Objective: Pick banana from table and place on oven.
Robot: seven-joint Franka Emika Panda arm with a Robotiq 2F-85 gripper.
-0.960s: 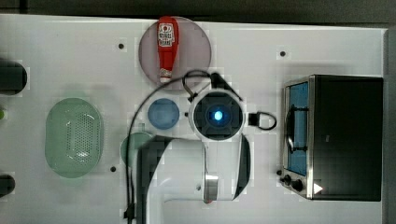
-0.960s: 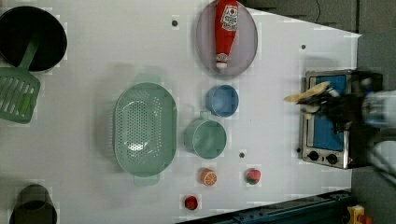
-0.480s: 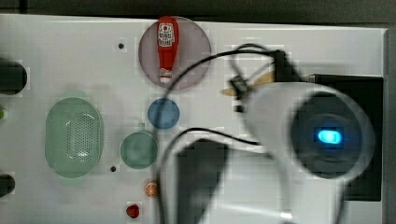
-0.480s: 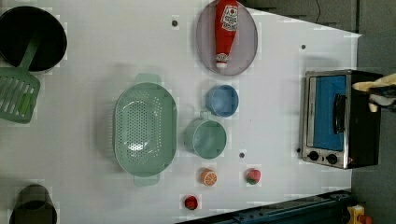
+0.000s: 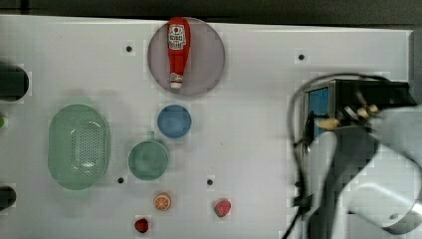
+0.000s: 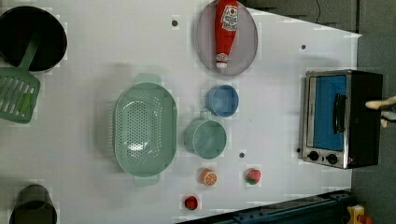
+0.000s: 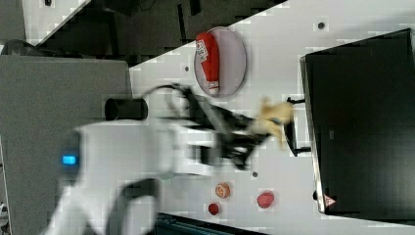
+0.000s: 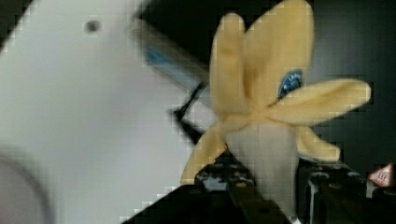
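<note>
gripper (image 8: pixel 261 186) – clamped on banana (image 8: pixel 266 102) (peel splayed) | banana above fingers – over oven (image 7: pixel 362 122) front edge

The white table (image 6: pixel 93 51) holds many things. The oven (image 6: pixel 343 119) sits at the left view's right edge of the table, its blue door facing the middle. A bit of the yellow banana (image 6: pixel 384 105) pokes in past the oven's black top. A red ketchup bottle (image 6: pixel 226 30) lies on a grey plate (image 6: pixel 247 42) near the far edge. A blue bowl (image 6: pixel 223 100) and a green cup (image 6: pixel 206 138) sit beside a green strainer (image 6: pixel 145 128)
</note>
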